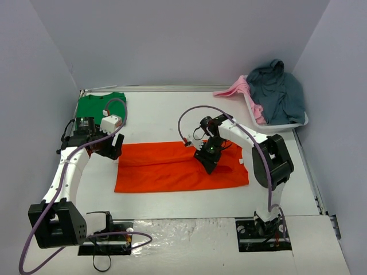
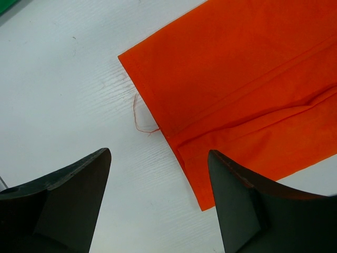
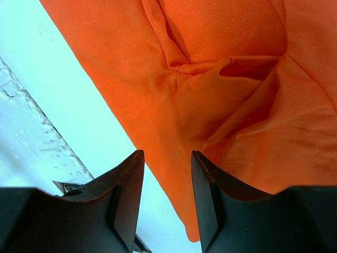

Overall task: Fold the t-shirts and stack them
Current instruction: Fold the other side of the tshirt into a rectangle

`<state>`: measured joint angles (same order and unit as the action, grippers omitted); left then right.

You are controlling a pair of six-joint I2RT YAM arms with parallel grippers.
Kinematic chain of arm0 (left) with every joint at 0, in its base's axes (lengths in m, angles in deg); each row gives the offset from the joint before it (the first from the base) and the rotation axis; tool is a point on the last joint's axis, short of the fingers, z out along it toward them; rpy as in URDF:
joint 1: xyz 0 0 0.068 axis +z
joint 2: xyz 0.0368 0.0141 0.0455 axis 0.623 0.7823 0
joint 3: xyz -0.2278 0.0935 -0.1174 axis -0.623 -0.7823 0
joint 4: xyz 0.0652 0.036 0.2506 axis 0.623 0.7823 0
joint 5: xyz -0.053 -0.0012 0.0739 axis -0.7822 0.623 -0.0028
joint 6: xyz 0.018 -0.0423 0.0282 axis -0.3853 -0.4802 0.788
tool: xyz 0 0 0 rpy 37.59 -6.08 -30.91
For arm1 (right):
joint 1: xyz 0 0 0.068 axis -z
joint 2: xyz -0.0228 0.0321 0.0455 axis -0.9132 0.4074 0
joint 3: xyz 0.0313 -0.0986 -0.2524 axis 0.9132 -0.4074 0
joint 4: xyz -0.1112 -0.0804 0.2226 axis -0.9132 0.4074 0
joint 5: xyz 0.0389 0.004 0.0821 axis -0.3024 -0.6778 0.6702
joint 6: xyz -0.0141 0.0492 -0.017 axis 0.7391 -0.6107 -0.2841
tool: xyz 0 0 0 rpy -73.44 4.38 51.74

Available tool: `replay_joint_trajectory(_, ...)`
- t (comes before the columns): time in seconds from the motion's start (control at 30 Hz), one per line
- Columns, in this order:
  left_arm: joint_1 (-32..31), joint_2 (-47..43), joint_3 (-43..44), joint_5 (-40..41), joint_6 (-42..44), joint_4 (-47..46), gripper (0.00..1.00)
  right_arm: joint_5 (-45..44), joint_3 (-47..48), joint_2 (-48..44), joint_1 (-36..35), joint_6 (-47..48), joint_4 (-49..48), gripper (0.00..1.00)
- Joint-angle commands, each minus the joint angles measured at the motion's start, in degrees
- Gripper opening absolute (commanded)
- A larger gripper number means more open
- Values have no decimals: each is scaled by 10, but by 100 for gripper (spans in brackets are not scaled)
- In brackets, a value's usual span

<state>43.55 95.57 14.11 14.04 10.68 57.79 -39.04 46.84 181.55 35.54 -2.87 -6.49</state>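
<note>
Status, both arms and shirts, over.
Left tool open, at left edge of bright orange cloth t-shirt. Right tool open, low over its creased middle-right. Green cloth t-shirt far-left, apart. Nothing in the way.

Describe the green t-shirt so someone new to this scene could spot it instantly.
On the white table, look to the far left corner, just beyond the left arm. The green t-shirt lies flat there. It is the only green cloth: the orange t-shirt spreads mid-table, and a grey-blue garment and a pink garment sit heaped in the white tray far right.
</note>
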Motion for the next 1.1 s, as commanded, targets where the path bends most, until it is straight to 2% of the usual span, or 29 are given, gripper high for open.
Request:
replay_joint_trajectory(0.0,3,-17,3,-9,3,3,73,-5,4,-33,1,-9,19,37)
replay_joint_trajectory(0.33,4,-15,1,-12,4,3,73,-35,-38,-23,6,-22,-22,38)
replay_joint_trajectory(1.07,4,-14,-2,-17,6,2,73,-91,-43,-11,47,-68,-104,38)
